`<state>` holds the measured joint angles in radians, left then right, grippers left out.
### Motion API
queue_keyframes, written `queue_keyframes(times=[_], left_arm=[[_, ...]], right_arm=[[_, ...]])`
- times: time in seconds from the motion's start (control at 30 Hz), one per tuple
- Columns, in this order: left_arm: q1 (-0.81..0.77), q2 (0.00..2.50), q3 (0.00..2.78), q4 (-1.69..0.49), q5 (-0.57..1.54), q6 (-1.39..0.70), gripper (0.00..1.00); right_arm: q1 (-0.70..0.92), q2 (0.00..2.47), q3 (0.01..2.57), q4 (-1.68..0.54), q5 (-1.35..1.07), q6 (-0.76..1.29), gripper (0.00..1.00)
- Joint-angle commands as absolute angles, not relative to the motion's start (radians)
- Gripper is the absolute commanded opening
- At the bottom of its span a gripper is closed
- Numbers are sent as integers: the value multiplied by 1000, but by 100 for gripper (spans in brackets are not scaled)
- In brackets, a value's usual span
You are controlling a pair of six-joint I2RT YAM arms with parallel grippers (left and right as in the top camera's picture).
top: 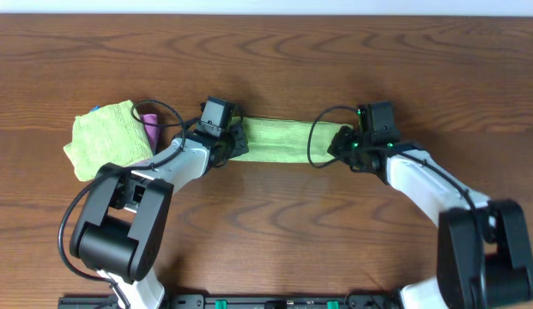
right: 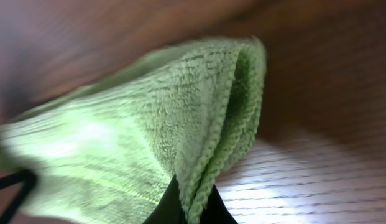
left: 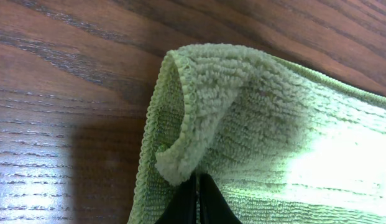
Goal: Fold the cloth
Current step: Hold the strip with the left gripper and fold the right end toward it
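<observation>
The dark wooden bench [top: 275, 51] carried the cloth [top: 287, 140] as a narrow lime-green strip lying between the two arms. The left pincer [top: 238, 143] was clamped tight on a curled-up corner at its left end. The right pincer [top: 341, 142] was closed on the doubled right edge. A fluffier yellow-green cloth [top: 107, 137] and a pink-purple cloth [top: 149, 129] lay left of the strip.
</observation>
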<state>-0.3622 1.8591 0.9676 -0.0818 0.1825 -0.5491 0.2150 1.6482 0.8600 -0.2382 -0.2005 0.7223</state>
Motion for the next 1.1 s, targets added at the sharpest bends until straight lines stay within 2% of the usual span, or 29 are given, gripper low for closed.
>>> queue_keyframes(times=[0.0,0.47,1.07], left_arm=[[-360,1877,974,-100,146,-534,6],[-360,1877,974,-100,150,-534,6],[-360,1868,978,-105,215,-534,6]], right_arm=[[255,1610,857,-235,-191,691,1],[440,1610,872,-102,-210,748,1],[492,1610,891,-51,-173,781,1]])
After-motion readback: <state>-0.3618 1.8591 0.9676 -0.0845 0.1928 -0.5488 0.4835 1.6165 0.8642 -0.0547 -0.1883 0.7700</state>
